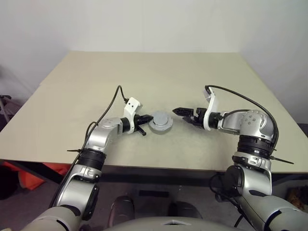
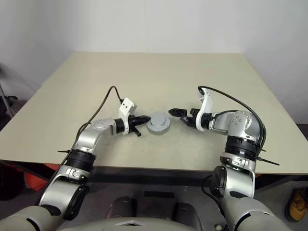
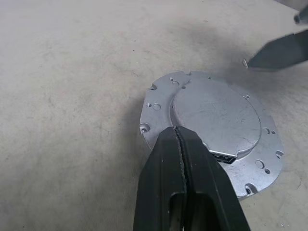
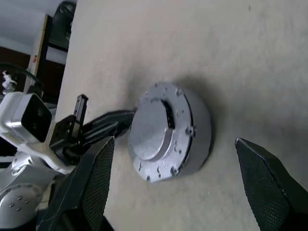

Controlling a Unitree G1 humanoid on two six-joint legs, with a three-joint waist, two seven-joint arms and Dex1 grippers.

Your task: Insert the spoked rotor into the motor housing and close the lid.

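Beige table [image 1: 159,77], pale wall [image 1: 144,24]

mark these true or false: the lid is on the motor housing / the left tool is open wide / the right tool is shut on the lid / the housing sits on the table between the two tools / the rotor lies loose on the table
1. The lid is on the motor housing. True.
2. The left tool is open wide. False: its fingers are pressed together, shut, right beside the housing's rim.
3. The right tool is shut on the lid. False: its fingers stand wide apart and hold nothing, clear of the housing.
4. The housing sits on the table between the two tools. True.
5. The spoked rotor lies loose on the table. False: no loose rotor is to be seen on the tabletop.
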